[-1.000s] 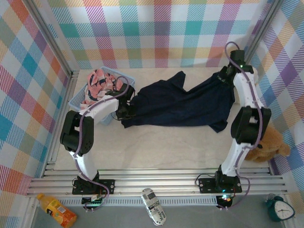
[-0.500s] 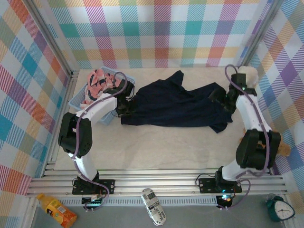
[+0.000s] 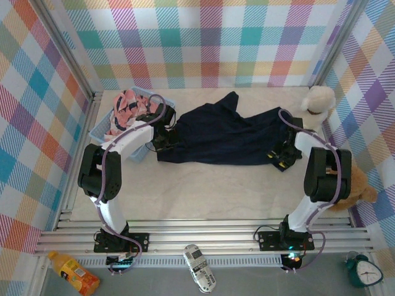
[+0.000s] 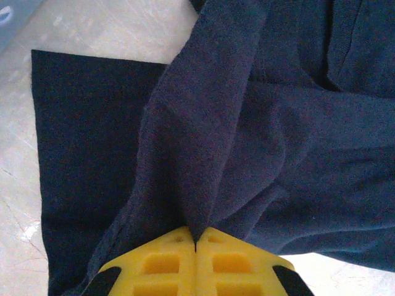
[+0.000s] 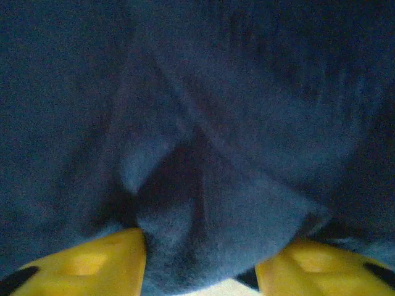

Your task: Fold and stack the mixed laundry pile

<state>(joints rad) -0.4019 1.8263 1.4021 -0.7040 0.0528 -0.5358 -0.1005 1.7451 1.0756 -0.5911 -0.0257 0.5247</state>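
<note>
- My left jaws are clenched on a raised fold of the navy T-shirt, near its left end. So thin a pinch may slip under a hard pull.
- My right jaws stand apart around bunched cloth toward the right edge. I cannot tell whether they bite. A loose hold would drop that end mid-fold.
- The shirt lies rumpled across the far half of the tabletop, so an uneven pull would skew the fold.
- The pink garment sits in the basket at the far left corner, close to my left jaws. A wide sweep could snag it.
</note>
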